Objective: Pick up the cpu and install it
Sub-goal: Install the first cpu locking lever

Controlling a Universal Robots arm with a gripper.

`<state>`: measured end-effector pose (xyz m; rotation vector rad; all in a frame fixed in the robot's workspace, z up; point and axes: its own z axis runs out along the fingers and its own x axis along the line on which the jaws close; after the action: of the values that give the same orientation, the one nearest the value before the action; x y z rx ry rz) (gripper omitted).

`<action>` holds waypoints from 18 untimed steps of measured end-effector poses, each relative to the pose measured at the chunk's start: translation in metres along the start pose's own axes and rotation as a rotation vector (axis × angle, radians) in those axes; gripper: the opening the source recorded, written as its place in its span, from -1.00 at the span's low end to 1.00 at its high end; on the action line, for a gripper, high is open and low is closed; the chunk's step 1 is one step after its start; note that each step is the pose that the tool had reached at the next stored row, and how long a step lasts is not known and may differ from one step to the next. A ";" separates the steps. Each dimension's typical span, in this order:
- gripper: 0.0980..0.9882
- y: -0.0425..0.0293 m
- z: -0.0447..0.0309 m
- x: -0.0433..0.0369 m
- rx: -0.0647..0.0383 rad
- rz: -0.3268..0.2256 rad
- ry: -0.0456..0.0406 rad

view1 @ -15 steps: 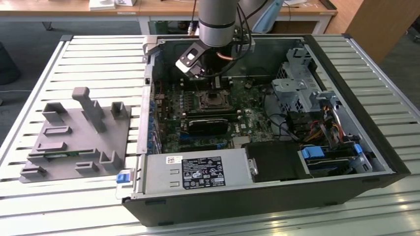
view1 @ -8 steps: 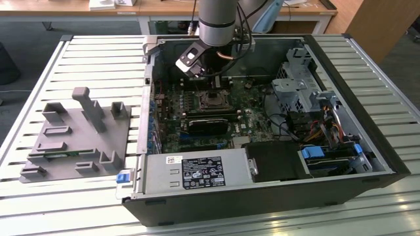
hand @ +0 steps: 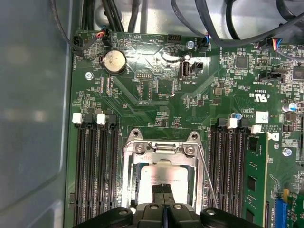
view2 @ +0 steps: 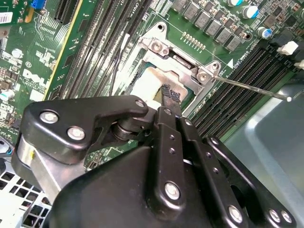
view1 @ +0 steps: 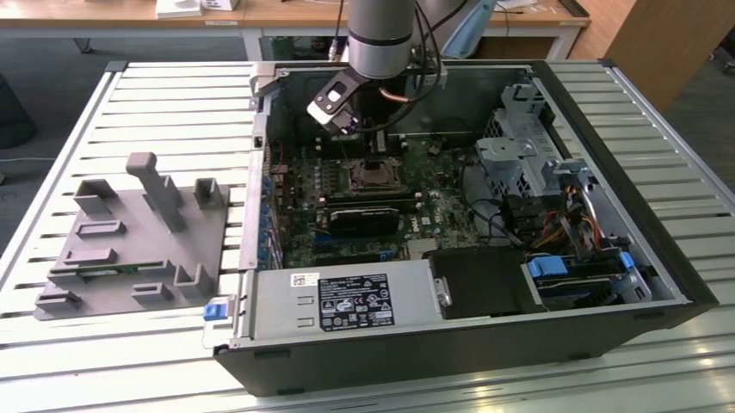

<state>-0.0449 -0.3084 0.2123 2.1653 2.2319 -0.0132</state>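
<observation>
The pincer, fingers closed together, is hanging over the cpu lying in the open socket (middle of the motherboard, between the memory slots), where any sideways nudge could be shifting it crooked.

A pale slatted metal bench fills most of the exterior view. Behind it, a light wooden desk stands on white legs over dark grey-blue carpeted floor. A brown wooden panel rises at the exterior view's right. The light is even.
</observation>
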 end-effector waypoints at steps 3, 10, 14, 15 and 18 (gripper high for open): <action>-0.98 0.0000 -0.0005 0.0000 0.000 0.000 -0.0001; -0.98 0.0000 -0.0017 -0.0001 0.000 0.000 -0.0002; -0.98 0.0001 -0.0027 -0.0001 0.000 0.000 0.0001; -0.98 0.0000 -0.0030 -0.0001 0.000 0.000 -0.0001; -0.98 0.0001 -0.0048 -0.0002 0.000 0.000 0.0000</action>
<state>-0.0449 -0.3085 0.2171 2.1653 2.2319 -0.0133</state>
